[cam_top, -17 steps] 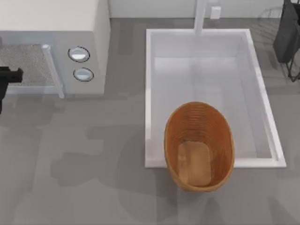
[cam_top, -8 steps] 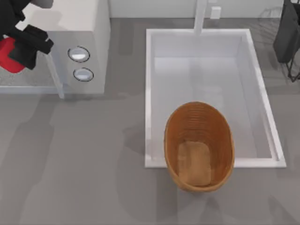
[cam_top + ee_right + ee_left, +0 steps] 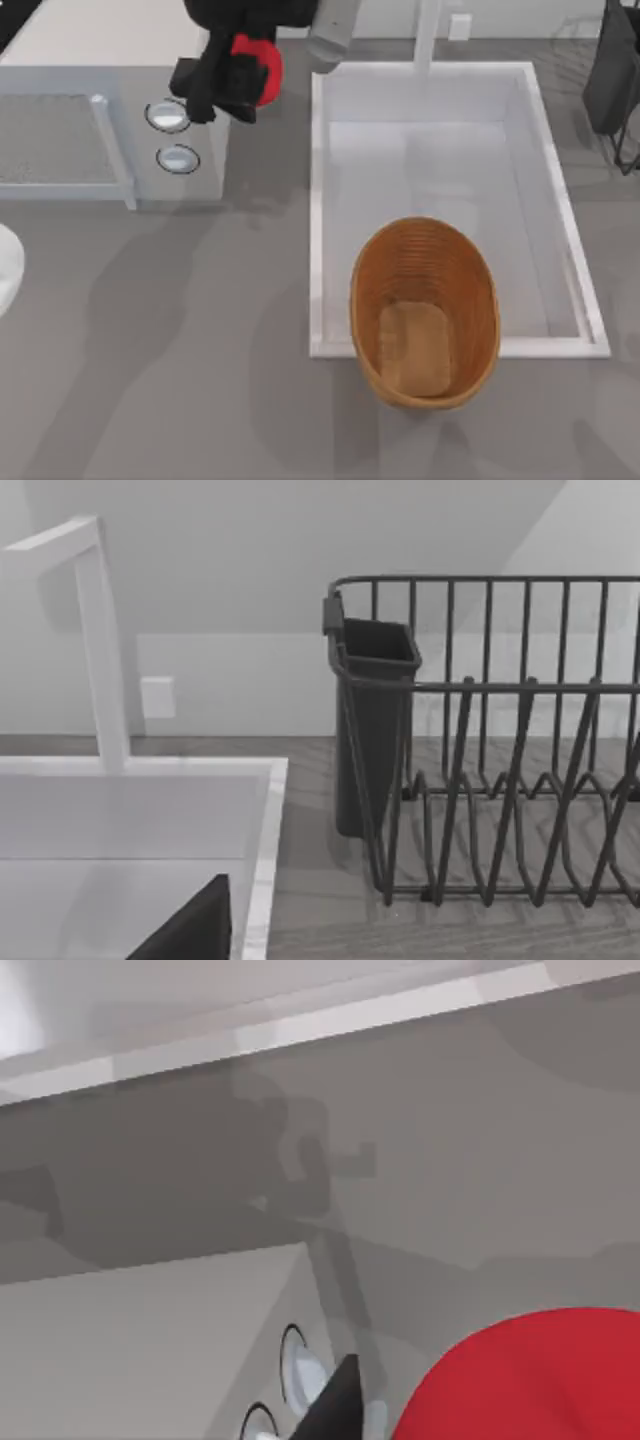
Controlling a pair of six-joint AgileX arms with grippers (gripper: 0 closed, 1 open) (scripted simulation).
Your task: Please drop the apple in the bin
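Apple (image 3: 258, 68) sits pinched in the left end effector (image 3: 228, 82), raised just left of the sink's (image 3: 318, 200) far corner.

Even, bright, glare-free light; soft overlapping grey shadows fall across the counter (image 3: 200, 330), sharpest beneath the left arm.

1. Apple (image 3: 262, 68): top view, partly covered by the left gripper (image 3: 222, 82) fingers; in the left wrist view cut off at the 5 o'clock corner (image 3: 530, 1380).
2. Left arm: cut off at the top view's 12 o'clock edge.
3. Dish rack (image 3: 500, 740): cut off at the right wrist view's 3 o'clock edge; in the top view cut off at 2 o'clock (image 3: 615, 80).
4. Bin (image 3: 424, 310): hides part of the sink (image 3: 440, 150) front rim.
5. White object (image 3: 8, 265): cut off at 9 o'clock, too little visible to identify.
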